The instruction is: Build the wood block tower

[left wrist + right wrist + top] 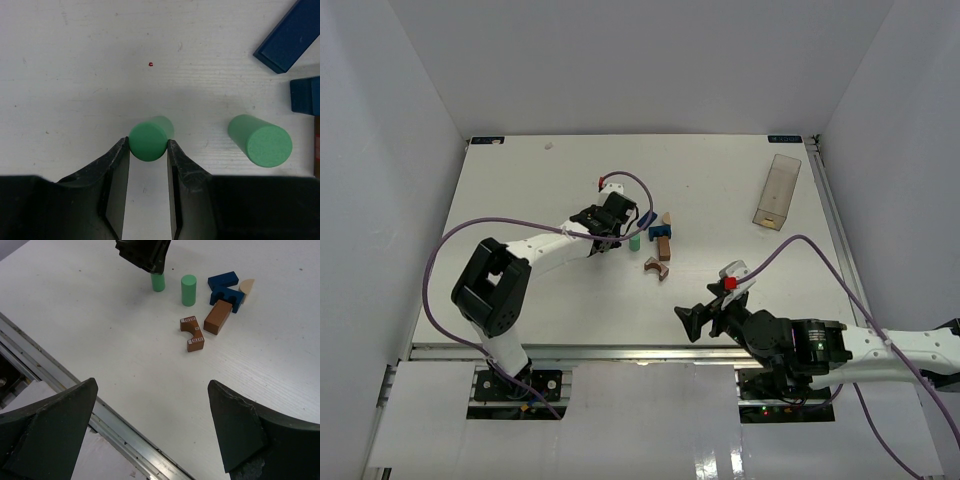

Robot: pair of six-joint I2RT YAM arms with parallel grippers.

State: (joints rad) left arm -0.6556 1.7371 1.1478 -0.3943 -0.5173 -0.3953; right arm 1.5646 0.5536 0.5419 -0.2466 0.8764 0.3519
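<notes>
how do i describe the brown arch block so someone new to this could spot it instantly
On the white table, find the small group of wooden blocks near the middle. The brown wooden arch block lies at the side of that group facing the table's near edge, next to the brown wooden brick. It is the only brown block with a half-round notch cut into one side.

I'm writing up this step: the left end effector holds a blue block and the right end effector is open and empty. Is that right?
Not quite. The left end effector holds a green cylinder, not a blue block; the left wrist view shows it between the fingers. The right end effector is open and empty, as you said.
</notes>
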